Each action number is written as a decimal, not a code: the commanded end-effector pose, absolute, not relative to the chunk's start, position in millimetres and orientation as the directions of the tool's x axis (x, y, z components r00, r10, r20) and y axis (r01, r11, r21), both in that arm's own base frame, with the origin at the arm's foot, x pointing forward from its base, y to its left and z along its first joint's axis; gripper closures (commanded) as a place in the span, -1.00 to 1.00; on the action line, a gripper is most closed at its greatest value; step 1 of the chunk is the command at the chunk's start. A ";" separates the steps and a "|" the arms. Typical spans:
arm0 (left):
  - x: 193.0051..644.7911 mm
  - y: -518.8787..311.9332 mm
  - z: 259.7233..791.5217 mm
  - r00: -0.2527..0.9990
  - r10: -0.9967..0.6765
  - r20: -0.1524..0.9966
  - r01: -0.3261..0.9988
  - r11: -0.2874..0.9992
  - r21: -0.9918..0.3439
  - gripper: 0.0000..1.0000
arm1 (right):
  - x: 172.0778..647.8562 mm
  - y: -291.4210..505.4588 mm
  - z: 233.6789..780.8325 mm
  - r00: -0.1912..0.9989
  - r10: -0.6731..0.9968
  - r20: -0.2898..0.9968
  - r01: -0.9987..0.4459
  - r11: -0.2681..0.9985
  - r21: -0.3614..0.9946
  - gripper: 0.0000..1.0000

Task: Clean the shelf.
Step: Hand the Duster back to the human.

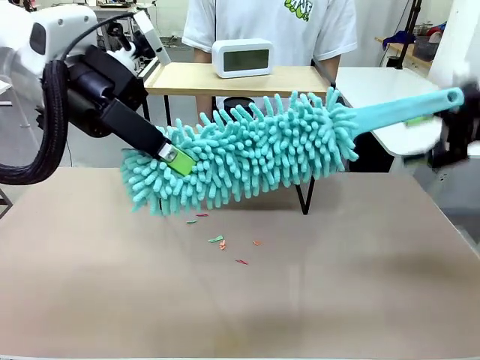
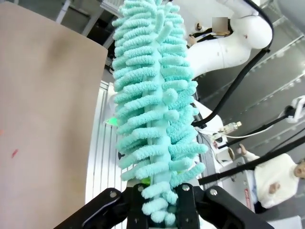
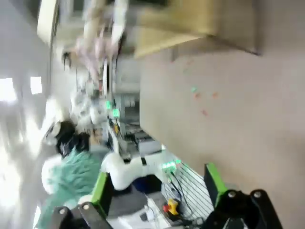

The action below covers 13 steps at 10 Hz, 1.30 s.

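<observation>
Above the brown table [image 1: 247,300], the left tool [image 1: 174,156] is clenched on the tip of a fluffy teal microfibre duster [image 1: 247,154]; it looks light and soft, best held by its stiff handle. The right tool [image 3: 159,198] hangs released. The light wooden shelf [image 1: 240,78] stands behind.

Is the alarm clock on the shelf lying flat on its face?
No. In the front view the clock stands upright on the top board of the shelf, its display facing the camera.

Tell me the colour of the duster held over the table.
Turquoise, handle included; the duster shows best in the front view, gripped by the left claw.
</observation>
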<state>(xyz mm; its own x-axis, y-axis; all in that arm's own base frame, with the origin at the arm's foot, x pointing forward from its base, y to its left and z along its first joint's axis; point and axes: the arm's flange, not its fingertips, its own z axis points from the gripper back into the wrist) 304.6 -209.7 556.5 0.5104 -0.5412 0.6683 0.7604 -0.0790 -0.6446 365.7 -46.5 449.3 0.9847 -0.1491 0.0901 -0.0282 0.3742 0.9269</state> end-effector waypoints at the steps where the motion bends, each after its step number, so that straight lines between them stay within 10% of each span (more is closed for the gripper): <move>1: 303.1 -192.1 562.4 0.521 -0.471 0.712 0.770 -0.101 -0.631 1.00 | 343.8 -42.9 402.7 0.929 -0.363 -0.078 0.161 0.206 0.965 -1.00; 7: 268.9 -5.7 649.9 0.430 0.223 0.875 0.883 0.097 -0.458 1.00 | 347.5 -55.5 400.7 0.967 -0.253 -0.017 0.104 0.332 0.938 -1.00; 9: 267.0 68.3 621.0 0.520 0.490 0.700 0.650 0.305 -0.696 1.00 | 347.5 -55.5 400.7 0.967 -0.253 -0.017 0.104 0.332 0.938 -1.00; 13: 318.4 103.4 543.7 0.815 0.467 0.344 0.201 0.328 -0.923 1.00 | 347.5 -55.5 400.7 0.967 -0.253 -0.017 0.104 0.332 0.938 -1.00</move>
<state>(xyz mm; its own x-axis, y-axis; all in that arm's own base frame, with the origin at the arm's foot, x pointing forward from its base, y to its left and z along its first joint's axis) 304.3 114.8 529.4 0.7533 0.4893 0.4395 0.2816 0.3639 -0.8878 346.4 -56.0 398.4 0.9648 -0.2621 -0.0207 0.1104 0.3322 0.9367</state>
